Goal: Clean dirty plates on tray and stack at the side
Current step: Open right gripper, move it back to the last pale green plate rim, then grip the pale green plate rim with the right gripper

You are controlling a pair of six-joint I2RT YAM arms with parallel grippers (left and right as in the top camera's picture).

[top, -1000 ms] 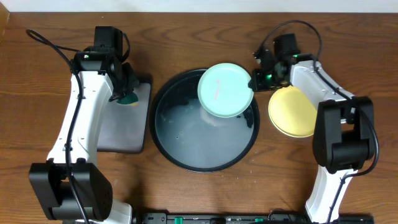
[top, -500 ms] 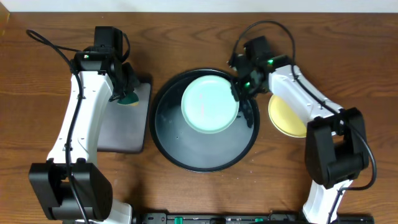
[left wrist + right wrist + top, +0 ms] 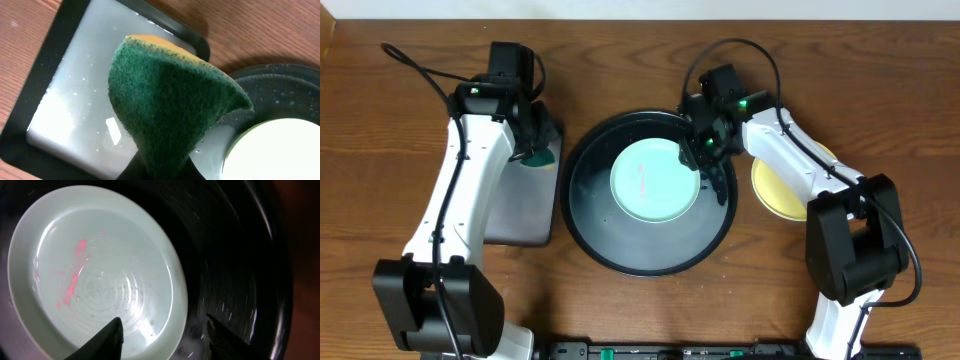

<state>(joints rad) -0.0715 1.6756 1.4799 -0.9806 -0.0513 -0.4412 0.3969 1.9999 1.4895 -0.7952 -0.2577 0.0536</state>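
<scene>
Left tool [image 3: 528,148]: closed on a green scouring sponge [image 3: 170,95], held above the grey rectangular tray [image 3: 75,90] at the left of the tabletop [image 3: 620,60]. Droplets are seen on that tray. The sponge is judged soft and compressible.

Centre: round black tray [image 3: 640,245], floor glossy and apparently wet. One mint plate [image 3: 655,182] lies flat in it, slightly far of centre. A pink streak [image 3: 75,275] is seen on its face, so the plate is taken as not yet cleaned.

Right tool [image 3: 164,324]: jaws spread wide at the plate's right rim, nothing gripped. One finger is over the plate's face, the other over the tray floor.

Right: yellow plate [image 3: 782,190] on the tabletop just beside the round tray, partly hidden by the right arm. A third plate is not seen.

Handling (judged): the plate is light, stiff, thin plastic, and slippery when wet. It is best pinched at the rim. It is expected to slide under scrubbing unless the rim is held.
</scene>
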